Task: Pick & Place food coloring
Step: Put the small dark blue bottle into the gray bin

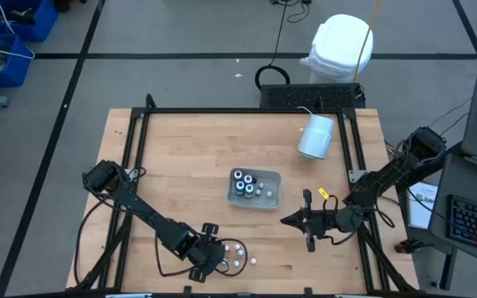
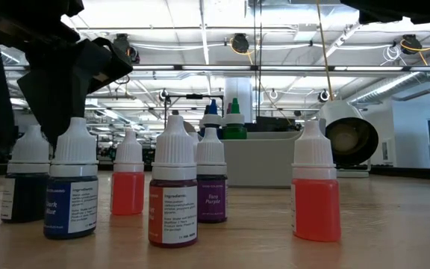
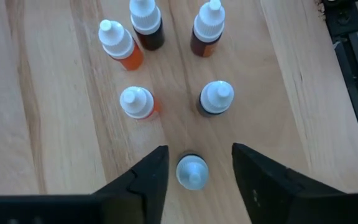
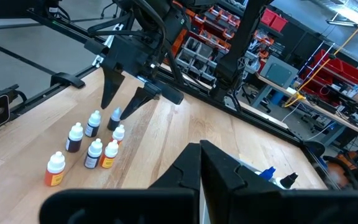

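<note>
Your small white-capped dark food-coloring bottle [image 3: 192, 172] stood on the wooden table [image 3: 55, 124], its body mostly hidden under its cap. The left hand [image 3: 194, 180] straddled it, fingers apart, not touching. The right hand [image 1: 291, 220] waited clenched, empty.

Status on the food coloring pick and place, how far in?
Done: several bottles already stand in the clear tray. In hand: the left gripper is over the table's near edge, open fingers straddling one white-capped bottle, not gripped. Left: six more bottles on the wood. The right gripper waits shut beside the tray.
</note>
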